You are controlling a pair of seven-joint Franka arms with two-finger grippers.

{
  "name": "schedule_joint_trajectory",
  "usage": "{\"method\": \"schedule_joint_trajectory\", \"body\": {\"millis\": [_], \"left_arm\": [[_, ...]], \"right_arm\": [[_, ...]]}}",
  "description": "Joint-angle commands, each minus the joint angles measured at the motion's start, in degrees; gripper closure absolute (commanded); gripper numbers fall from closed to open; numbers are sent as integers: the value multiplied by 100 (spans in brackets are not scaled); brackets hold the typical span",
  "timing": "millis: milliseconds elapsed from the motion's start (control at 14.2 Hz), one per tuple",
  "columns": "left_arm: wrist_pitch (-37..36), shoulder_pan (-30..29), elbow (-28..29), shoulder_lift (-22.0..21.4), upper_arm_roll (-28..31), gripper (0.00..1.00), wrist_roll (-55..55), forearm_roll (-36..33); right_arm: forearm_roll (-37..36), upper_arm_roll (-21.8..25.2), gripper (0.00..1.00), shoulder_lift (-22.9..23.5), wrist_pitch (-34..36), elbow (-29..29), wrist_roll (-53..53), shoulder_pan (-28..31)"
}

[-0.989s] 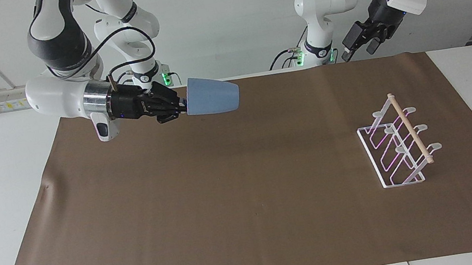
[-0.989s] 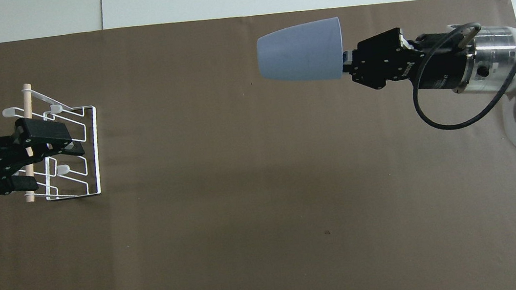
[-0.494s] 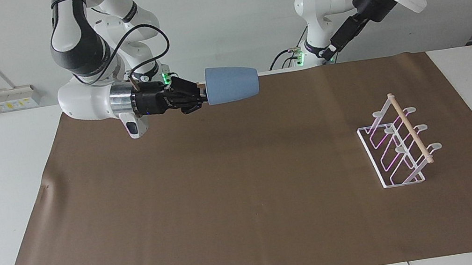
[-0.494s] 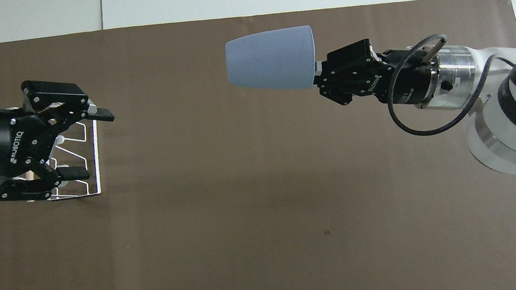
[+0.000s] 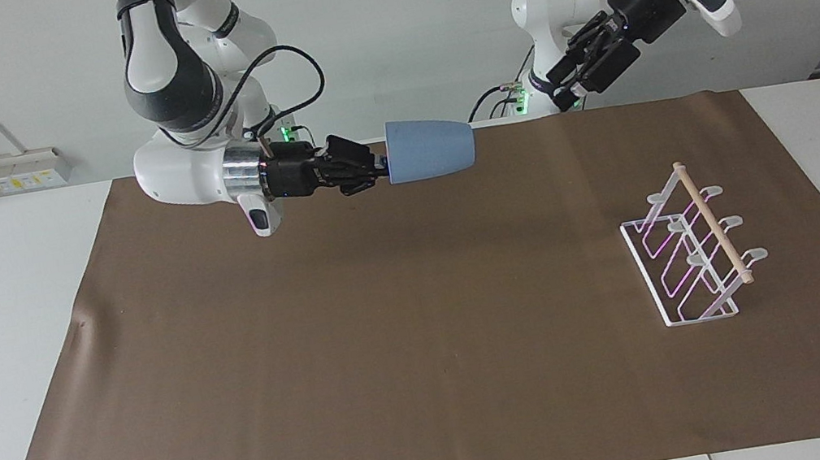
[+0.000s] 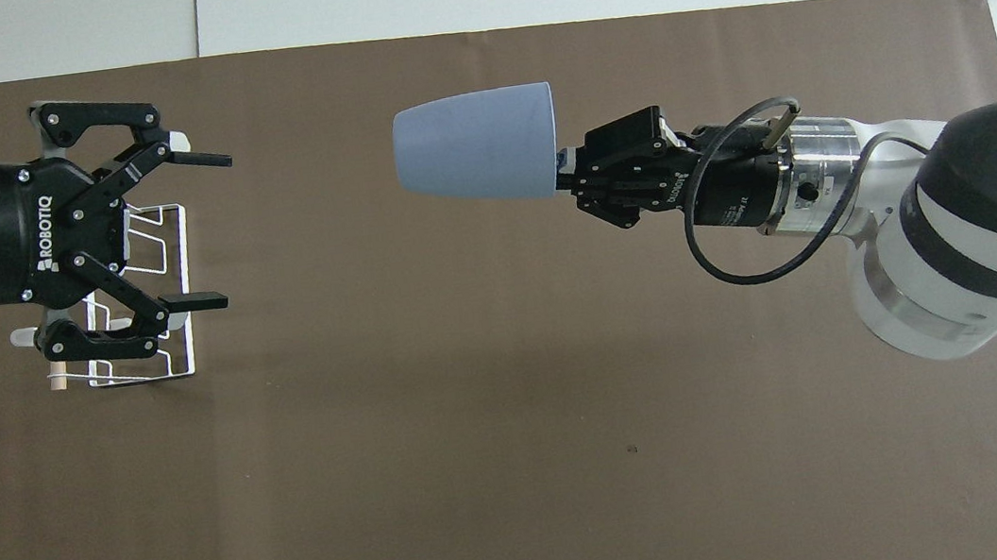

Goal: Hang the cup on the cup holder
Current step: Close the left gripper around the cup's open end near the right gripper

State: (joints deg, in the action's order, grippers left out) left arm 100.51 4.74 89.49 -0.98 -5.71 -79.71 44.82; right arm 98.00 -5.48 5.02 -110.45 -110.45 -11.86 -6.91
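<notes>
Overhead view has the right gripper [image 6: 565,184] clamped on the rim of the cup [image 6: 477,146], one finger apparently inside the mouth and one outside, so the cup sticks out sideways in the air over the brown mat [image 6: 477,416], base leading toward the left arm's end. The facing view shows it well above the counter [image 5: 6,327], touching nothing else.

Matte plastic and thin-walled, the cup looks light, stiff enough not to crush, and not fragile. A rim pinch like this leaves the whole body hanging off one edge, so it may swivel in the grip if swung fast. It doesn't keep the mouth free to slip over a prong.

Over the rack [image 6: 176,291] hangs the left gripper [image 6: 212,230], spread wide and holding nothing, raised high above it in the facing view. The rack [image 5: 690,259] stands on the mat at the left arm's end, well apart from the cup; being thin wire, it would probably slide if nudged.
</notes>
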Motion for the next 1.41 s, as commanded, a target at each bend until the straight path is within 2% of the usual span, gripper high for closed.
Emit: {"method": "schedule_joint_trajectory", "body": {"millis": [0, 141, 353, 565, 1342], "left_arm": [[83, 9, -940, 879, -36, 0, -1332, 150], [75, -43, -977, 1047, -167, 0, -1792, 193], [48, -70, -969, 1249, -185, 0, -2416, 781], [110, -105, -907, 1224, -159, 0, -2873, 1089], [162, 299, -354, 925, -159, 0, -3111, 1073]], "right_arm": [[228, -5, 100, -151, -99, -187, 34, -56], [448, -5, 100, -160, -222, -213, 43, -222], [466, -5, 100, -160, -345, -214, 60, -276], [501, -5, 100, -160, -398, -231, 61, -337], [510, -5, 100, -160, -556, -222, 17, -452]]}}
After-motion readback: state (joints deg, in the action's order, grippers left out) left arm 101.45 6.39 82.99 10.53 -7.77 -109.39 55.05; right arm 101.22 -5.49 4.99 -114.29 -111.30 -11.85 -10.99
